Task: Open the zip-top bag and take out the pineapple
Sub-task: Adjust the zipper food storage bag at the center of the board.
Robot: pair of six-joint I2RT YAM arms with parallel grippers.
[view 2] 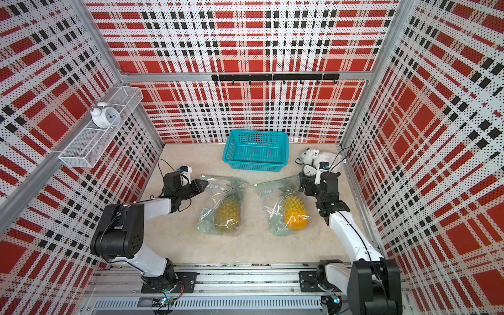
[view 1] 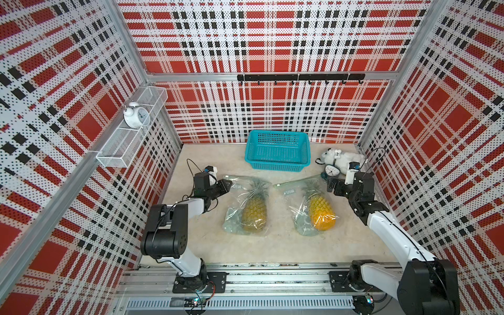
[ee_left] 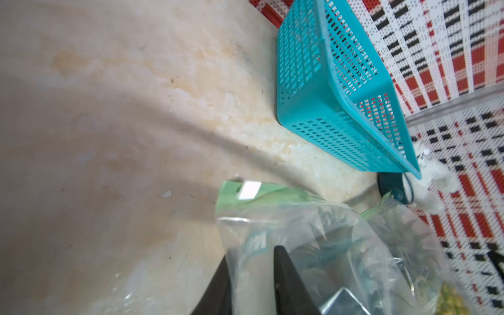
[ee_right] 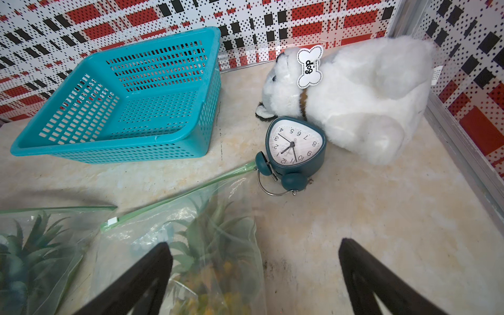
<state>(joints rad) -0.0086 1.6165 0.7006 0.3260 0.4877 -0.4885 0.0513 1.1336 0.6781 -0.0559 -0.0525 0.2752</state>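
Observation:
Two clear zip-top bags lie side by side on the beige table, each holding a pineapple. The left bag [view 1: 233, 215] holds a greenish-yellow pineapple [view 1: 255, 210]. The right bag [view 1: 300, 218] holds an orange-yellow pineapple [view 1: 320, 212]. My left gripper [view 1: 228, 185] [ee_left: 252, 256] is at the left bag's far left corner, just below its green zip strip [ee_left: 272, 195]. Its fingers are closed close together on a fold of the plastic. My right gripper [view 1: 330, 183] [ee_right: 256, 261] hovers open at the right bag's far right edge, one finger [ee_right: 152, 272] over the plastic, holding nothing.
A teal basket [view 1: 278, 150] stands against the back wall. A white plush dog [view 1: 343, 159] and a teal alarm clock [ee_right: 296, 144] lie in the back right corner, close to my right gripper. A wire shelf with a white clock [view 1: 135, 116] hangs on the left wall.

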